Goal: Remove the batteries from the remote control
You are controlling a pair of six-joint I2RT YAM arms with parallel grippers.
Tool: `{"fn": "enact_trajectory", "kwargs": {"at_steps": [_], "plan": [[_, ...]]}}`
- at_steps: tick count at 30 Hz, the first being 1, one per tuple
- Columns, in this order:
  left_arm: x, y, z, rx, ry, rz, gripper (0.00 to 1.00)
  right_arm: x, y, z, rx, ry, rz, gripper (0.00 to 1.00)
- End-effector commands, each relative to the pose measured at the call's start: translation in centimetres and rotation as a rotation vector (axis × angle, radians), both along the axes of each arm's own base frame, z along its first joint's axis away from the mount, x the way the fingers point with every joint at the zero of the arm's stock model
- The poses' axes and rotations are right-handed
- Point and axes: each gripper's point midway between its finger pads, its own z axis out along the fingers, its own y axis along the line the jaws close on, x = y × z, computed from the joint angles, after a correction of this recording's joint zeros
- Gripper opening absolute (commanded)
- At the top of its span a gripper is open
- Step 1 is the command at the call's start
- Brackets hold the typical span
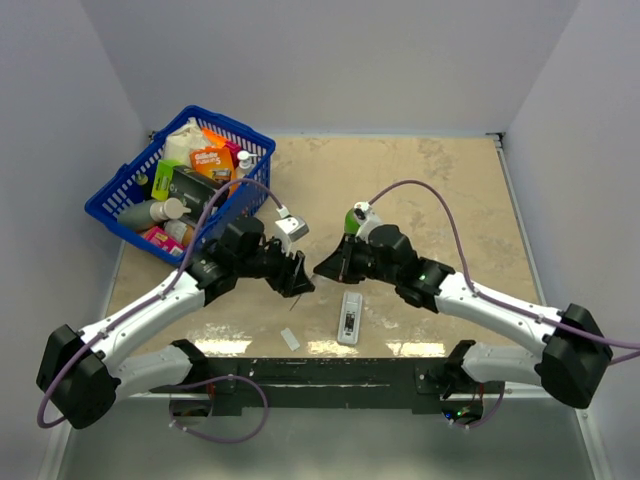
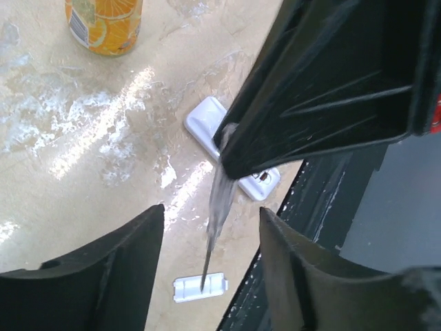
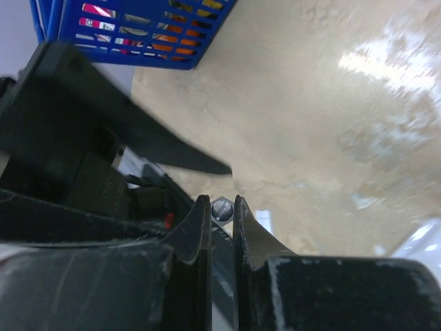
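Note:
The white remote control (image 1: 348,317) lies on the table near the front edge, with a dark recess on its upper face. In the left wrist view the remote (image 2: 204,118) is partly hidden behind the right gripper's finger. I cannot make out the batteries. My right gripper (image 1: 325,268) is shut (image 3: 220,201) on the hexagonal end of a long thin grey stick (image 2: 217,203), which points down towards a small flat white piece (image 2: 200,288). My left gripper (image 1: 298,278) is open and empty (image 2: 212,214), with its fingers wide on either side of the stick.
A blue basket (image 1: 110,205) full of packages stands at the back left. A green bottle (image 1: 354,217) stands behind the right wrist. This orange-labelled bottle (image 2: 103,24) stands on the table. The small white piece (image 1: 290,338) lies by the dark front rail (image 1: 330,372).

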Motion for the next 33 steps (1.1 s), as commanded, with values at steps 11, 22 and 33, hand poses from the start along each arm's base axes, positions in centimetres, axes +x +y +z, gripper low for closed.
{"fn": "enact_trajectory", "kwargs": {"at_steps": [11, 22, 33], "plan": [[0.2, -2.0, 2.0, -0.148, 0.080, 0.034, 1.00, -3.8, -8.8, 3.8, -0.070, -0.662, 0.097, 0.00], [2.0, 0.3, -4.9, 0.034, 0.185, 0.231, 0.94, -4.1, -10.8, -0.1, -0.275, -0.586, 0.122, 0.00], [0.7, 1.5, -6.0, 0.032, 0.235, 0.230, 0.88, -4.0, -10.0, -1.9, -0.370, -0.559, 0.116, 0.00]]}}
